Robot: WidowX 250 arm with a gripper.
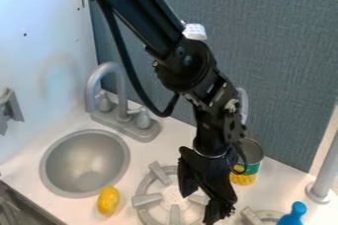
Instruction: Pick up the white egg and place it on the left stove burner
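Observation:
The black gripper [200, 203] hangs over the right part of a grey stove burner [147, 200], its fingers closed together and nothing visible between them. Just behind it on the right stands a can [249, 168] with a green and yellow label, partly covered by the gripper. A yellow oval object [108, 200] lies on the white counter left of the burner, beside the sink. At the bottom right, a blue object [294, 214] with a rounded knob is by a second burner [251, 216], cut off by the view's edge.
A round grey sink bowl [84, 165] is at the left, with a grey faucet [123, 105] behind it. A grey-blue panel [284, 61] rises behind the counter, and a white wall [39, 51] stands at the left. A grey post [324, 177] is at the right edge.

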